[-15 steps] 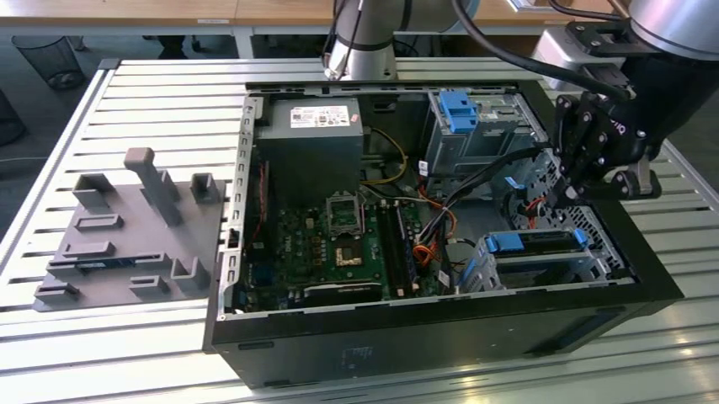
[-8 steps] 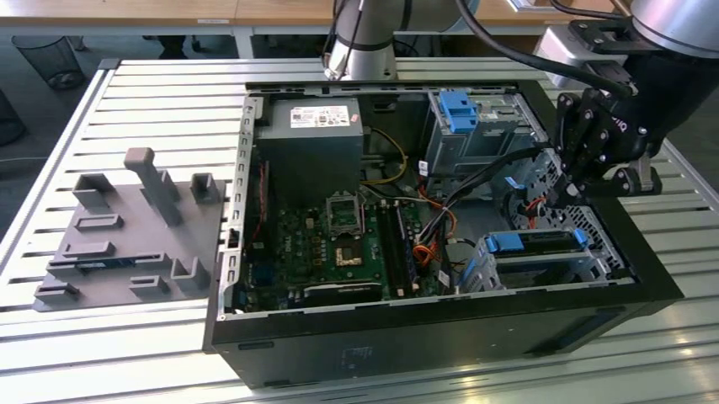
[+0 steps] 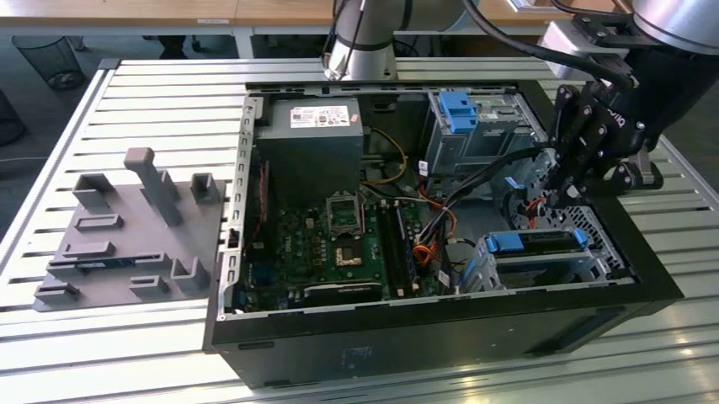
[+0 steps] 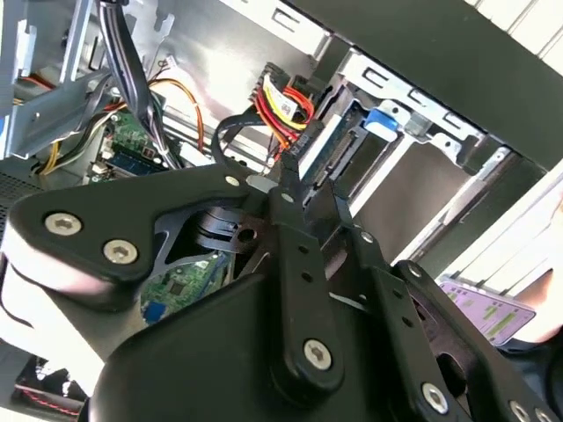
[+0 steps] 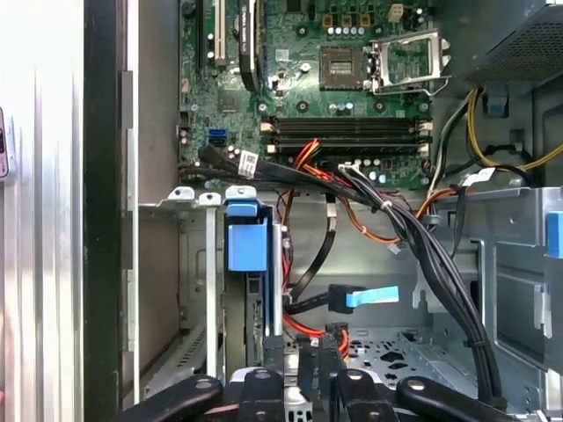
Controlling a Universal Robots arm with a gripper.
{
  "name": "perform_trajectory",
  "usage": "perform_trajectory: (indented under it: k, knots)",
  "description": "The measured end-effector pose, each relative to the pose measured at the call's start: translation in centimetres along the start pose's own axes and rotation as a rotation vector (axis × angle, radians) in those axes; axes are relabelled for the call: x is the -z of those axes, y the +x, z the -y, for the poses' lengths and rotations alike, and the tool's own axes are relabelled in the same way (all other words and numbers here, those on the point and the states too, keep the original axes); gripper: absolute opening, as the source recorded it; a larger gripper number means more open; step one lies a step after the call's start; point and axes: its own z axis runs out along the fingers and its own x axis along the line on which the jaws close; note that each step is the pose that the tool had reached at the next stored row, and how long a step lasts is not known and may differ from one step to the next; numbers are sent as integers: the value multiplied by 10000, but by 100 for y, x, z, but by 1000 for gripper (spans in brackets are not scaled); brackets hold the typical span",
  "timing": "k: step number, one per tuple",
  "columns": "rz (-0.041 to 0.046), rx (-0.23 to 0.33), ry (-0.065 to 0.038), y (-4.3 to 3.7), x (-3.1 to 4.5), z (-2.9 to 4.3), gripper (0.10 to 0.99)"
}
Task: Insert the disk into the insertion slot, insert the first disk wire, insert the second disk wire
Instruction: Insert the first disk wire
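i see the open computer case [image 3: 450, 337] lying on the slatted table [image 3: 146, 93]. the disk [image 3: 537, 241], in its blue caddy, is seated in the insertion slot [image 3: 592, 244] at the case corner on the exterior view's right. in the first wrist view the disk [image 5: 247, 239] shows edge-on between the cage walls.

the gripper [image 3: 556, 189] hangs just above that slot. in the second wrist view the gripper [image 4: 308, 180] has its jaws part open at a black wire plug [image 4: 295, 145], not yet closed on it, trailing red, yellow and black leads, close to the disk's rear edge. i cannot tell whether the plug is seated.

a blue-tipped cable [image 5: 369, 297] lies loose just beside the disk, apart from the fingers [image 5: 274, 352].
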Motion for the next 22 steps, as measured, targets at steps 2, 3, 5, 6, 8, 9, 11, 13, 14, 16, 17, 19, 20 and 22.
perform_trajectory:
  k: [2, 3, 5, 6, 8, 9, 11, 13, 14, 16, 17, 19, 20, 22]
  knots:
    - [-1, -56, -90, -22, -8, 2, 298]
    - [-1, -75, -126, -33, -13, 5, 298]
    - [3, -103, -169, -40, -33, 19, 298]
    - [0, -111, -172, -40, -38, 28, 298]
    - [-4, -129, -173, -41, -44, 37, 298]
    - [-8, -148, -172, -41, -47, 38, 298]
    - [-7, -206, -173, -41, -56, 43, 298]
    - [-5, -284, -173, -41, -69, 54, 298]
    - [-4, -315, -173, -42, -74, 61, 298]
    - [-3, -329, -173, -42, -86, 69, 298]
    - [-7, -330, -173, -42, -91, 69, 298]
    - [-21, -331, -172, -42, -103, 69, 298]
    - [-32, -331, -172, -42, -110, 71, 298]
    - [-55, -337, -171, -43, -124, 76, 298]
